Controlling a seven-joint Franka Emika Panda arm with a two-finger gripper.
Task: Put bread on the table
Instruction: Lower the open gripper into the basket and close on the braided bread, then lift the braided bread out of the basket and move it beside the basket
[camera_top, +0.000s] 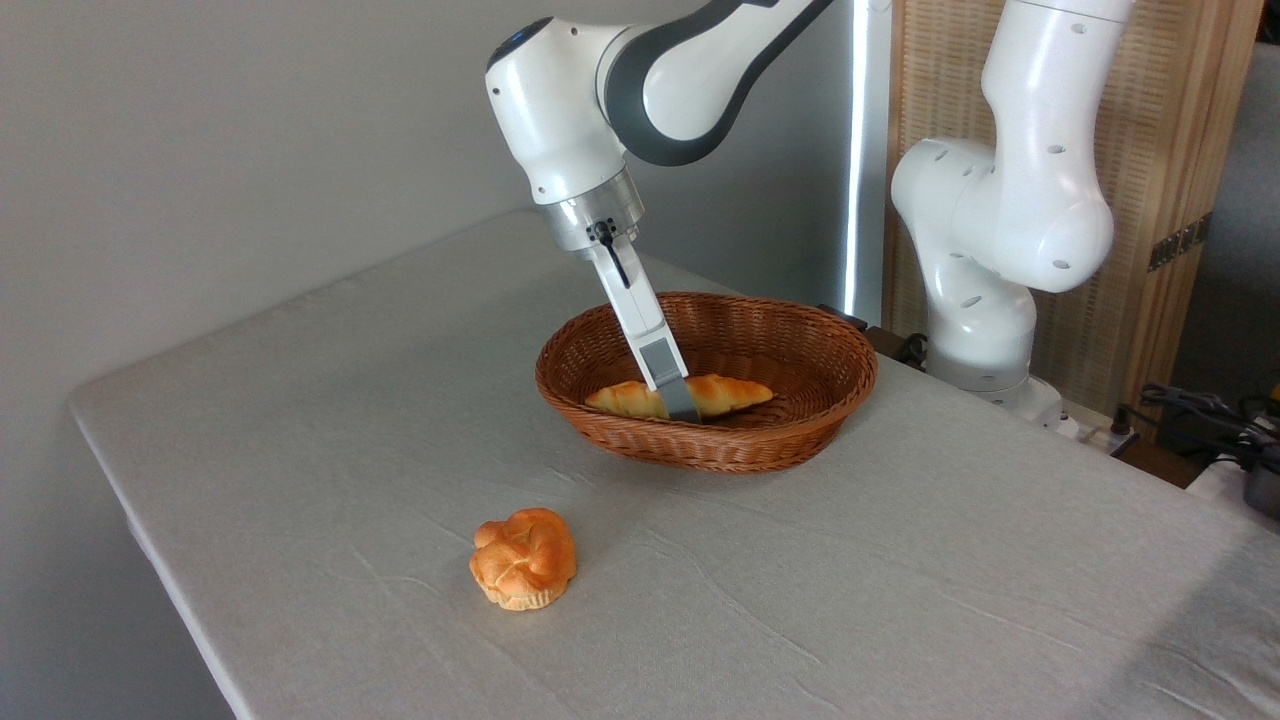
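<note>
Fingers (680, 405) reaching down into the wicker basket (800, 440) at mid-loaf of the bread (735, 392); their closure is not discernible. A shallow grip would risk slippage before reaching the bench (350, 420).

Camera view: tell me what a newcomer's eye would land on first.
The white arm's gripper reaches down into the brown wicker basket at the table's middle, right at the long bread lying inside. Next comes the small round bun, alone on the grey cloth nearer the front edge.
</note>
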